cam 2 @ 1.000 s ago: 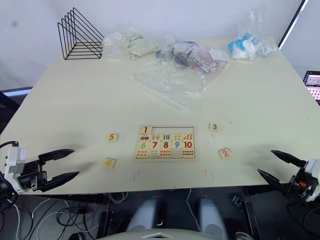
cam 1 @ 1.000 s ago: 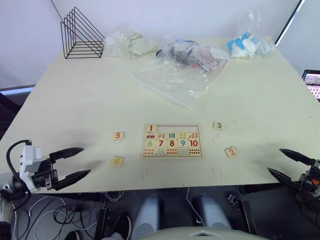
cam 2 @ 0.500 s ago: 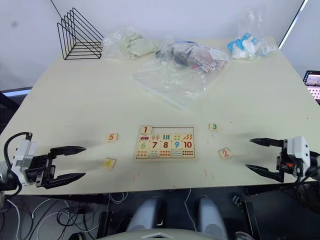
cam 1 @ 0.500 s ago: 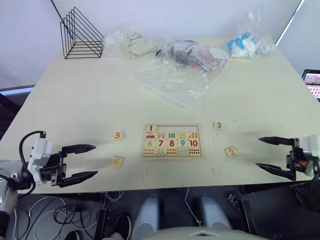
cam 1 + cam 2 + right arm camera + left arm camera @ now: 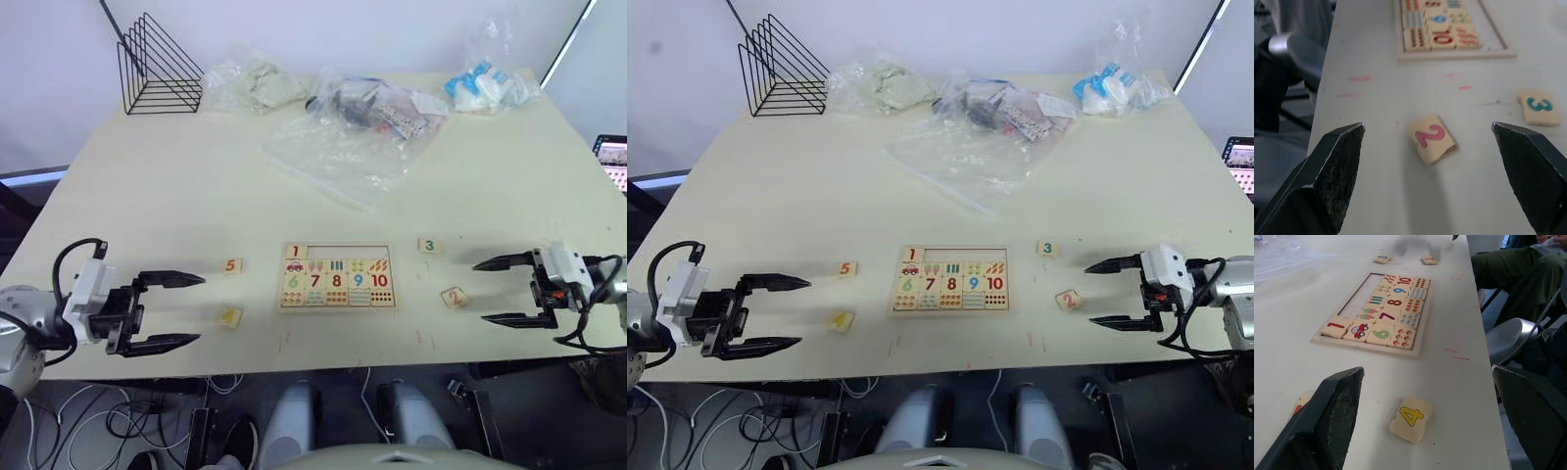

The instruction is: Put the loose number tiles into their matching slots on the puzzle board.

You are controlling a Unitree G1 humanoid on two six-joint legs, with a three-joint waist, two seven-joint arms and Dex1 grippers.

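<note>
You are lining up 2 pickups at once. The right hand (image 5: 507,291) is hanging wide open over the counter (image 5: 147,186) with the 2 tile (image 5: 453,298) lying flat just in front of the gap between its fingers. The left hand (image 5: 174,311) is spread just as wide, with the 4 tile (image 5: 230,316) just ahead of its lower finger and the 5 tile (image 5: 231,265) just ahead of its upper finger. The 3 tile (image 5: 428,246) is lying at 2 o'clock from the puzzle board (image 5: 338,276), near its right end.

To do this well, bring each hand straight down so that 1 tile sits squarely between the fingers. The tiles are thin and flat, so the fingertips probably need to touch the counter before closing, or they will likely skid over the top. On the board, 4 slots in the top row, to the right of the 1, are standing empty, so carry each tile level and seat it in order.

Both arms are reaching in low from the left and right sides, fingers pointing inward toward the board.
</note>
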